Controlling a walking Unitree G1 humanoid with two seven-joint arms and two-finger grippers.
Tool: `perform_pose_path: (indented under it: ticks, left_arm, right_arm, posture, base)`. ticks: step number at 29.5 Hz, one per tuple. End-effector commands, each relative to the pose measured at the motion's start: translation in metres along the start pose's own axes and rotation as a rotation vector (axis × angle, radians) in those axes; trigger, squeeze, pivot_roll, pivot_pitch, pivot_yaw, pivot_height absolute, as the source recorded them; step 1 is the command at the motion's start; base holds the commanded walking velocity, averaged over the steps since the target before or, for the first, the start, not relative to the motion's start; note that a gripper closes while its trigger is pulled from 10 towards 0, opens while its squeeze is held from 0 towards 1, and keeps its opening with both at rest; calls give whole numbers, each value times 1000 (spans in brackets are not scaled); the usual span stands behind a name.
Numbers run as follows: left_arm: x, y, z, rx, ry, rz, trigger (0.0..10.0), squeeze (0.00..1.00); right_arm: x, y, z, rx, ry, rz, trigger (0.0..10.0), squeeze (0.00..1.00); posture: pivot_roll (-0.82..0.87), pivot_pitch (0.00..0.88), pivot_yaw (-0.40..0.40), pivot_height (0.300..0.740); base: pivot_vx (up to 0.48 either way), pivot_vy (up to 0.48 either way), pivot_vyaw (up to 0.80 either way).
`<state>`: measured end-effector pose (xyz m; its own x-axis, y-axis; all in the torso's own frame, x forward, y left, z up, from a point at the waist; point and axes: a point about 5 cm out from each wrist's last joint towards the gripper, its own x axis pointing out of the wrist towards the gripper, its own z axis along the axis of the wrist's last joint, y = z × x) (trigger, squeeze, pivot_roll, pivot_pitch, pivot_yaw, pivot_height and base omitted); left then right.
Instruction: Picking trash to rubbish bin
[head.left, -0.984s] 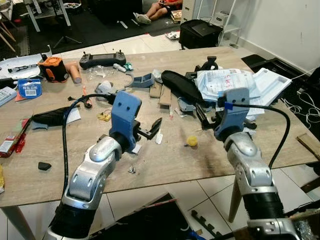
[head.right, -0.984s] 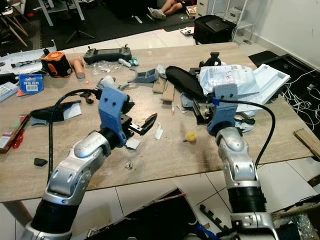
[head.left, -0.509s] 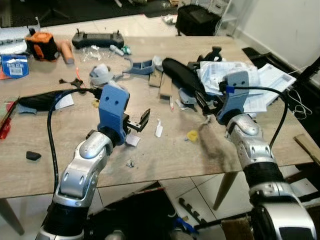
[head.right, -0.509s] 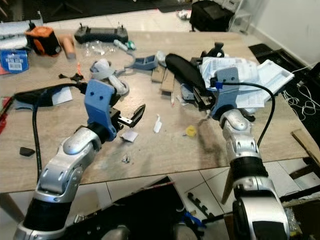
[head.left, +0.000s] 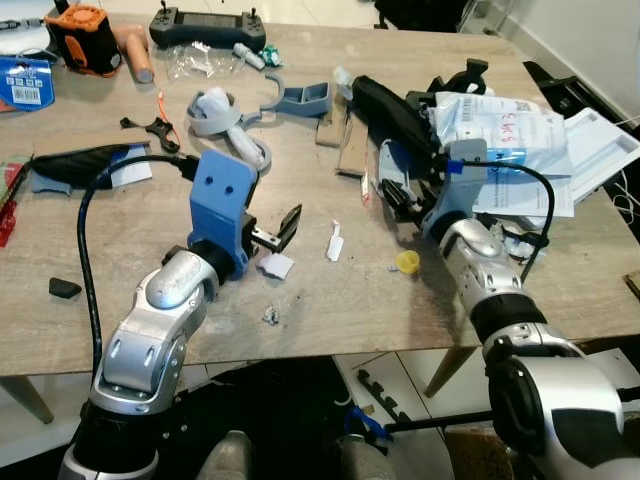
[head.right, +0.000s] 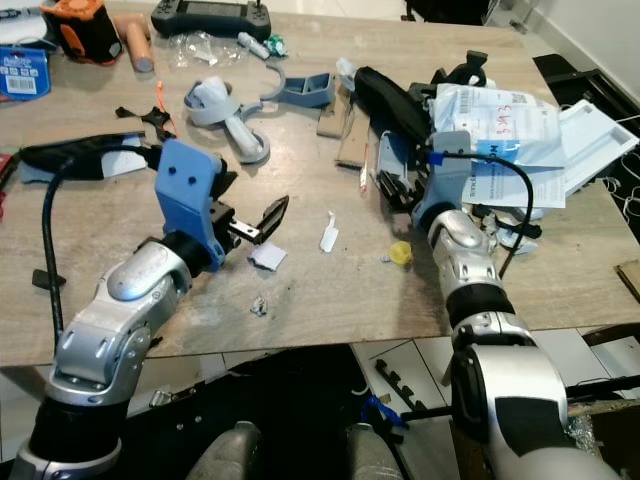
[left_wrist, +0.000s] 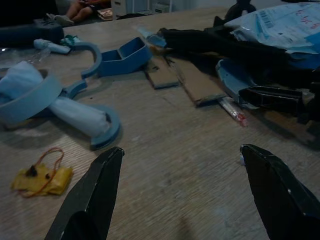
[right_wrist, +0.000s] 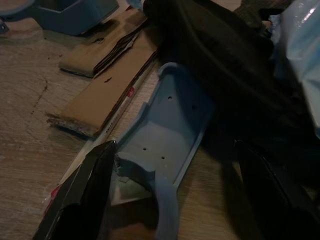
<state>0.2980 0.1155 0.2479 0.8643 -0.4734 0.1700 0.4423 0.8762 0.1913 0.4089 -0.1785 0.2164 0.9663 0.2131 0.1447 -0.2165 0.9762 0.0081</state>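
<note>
Small trash lies on the wooden table (head.left: 120, 300): a white paper scrap (head.left: 276, 265), a white sliver (head.left: 334, 241), a yellow cap (head.left: 406, 263) and a grey crumb (head.left: 271, 315). My left gripper (head.left: 285, 225) hovers open just behind the paper scrap, holding nothing; in its wrist view the left gripper (left_wrist: 182, 190) faces cardboard strips (left_wrist: 185, 82). My right gripper (head.left: 395, 195) stands open behind the yellow cap. Seen from the wrist, the right gripper (right_wrist: 175, 195) sits close over a blue plastic part (right_wrist: 165, 130) beside cardboard (right_wrist: 107, 95).
A black bag (head.left: 395, 110) and plastic mail bags (head.left: 500, 125) crowd the right side. Blue curved parts (head.left: 225, 110), a controller (head.left: 207, 27) and an orange tool (head.left: 75, 22) lie at the back. A dark mass (head.left: 270, 400) sits on the floor under the front edge.
The camera has tipped down and closer over the table. The left gripper keeps nearly the same place by the scrap, the right one has moved lower near the cap, and both stay open.
</note>
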Motion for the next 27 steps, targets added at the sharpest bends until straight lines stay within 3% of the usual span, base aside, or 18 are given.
perform_pose_path:
  ticks: [1, 7, 9, 10, 11, 27]
  left_arm:
    - [-4, -2, 0, 3, 17, -15, 10000, 0]
    - [-6, -2, 0, 7, 26, -12, 10000, 0]
    - [-6, -1, 0, 8, 27, -12, 10000, 0]
    - [-6, -1, 0, 8, 27, -12, 10000, 0]
    - [-6, -1, 0, 9, 28, -12, 10000, 0]
    - [-6, 0, 2, 20, 30, -8, 10000, 0]
  right_arm:
    - [-2, -1, -10, 19, 36, -6, 10000, 0]
    - [-2, 1, -12, 30, 46, 10, 10000, 0]
    - [-2, 2, -13, 35, 48, 10, 7137, 0]
    - [-2, 2, -13, 35, 48, 10, 7137, 0]
    - [-2, 2, -14, 39, 47, 11, 0, 0]
    - [-5, 3, -16, 101, 5, 55, 0, 0]
  posture:
    - [321, 385, -94, 740]
    - [327, 382, -99, 740]
    - [327, 382, -99, 740]
    - [327, 382, -99, 740]
    - [329, 380, -96, 740]
    - [345, 333, -80, 740]
  base:
    - [0, 0, 0]
    - [0, 0, 0]
    - [0, 0, 0]
    - [0, 0, 0]
    - [0, 0, 0]
    - [0, 0, 0]
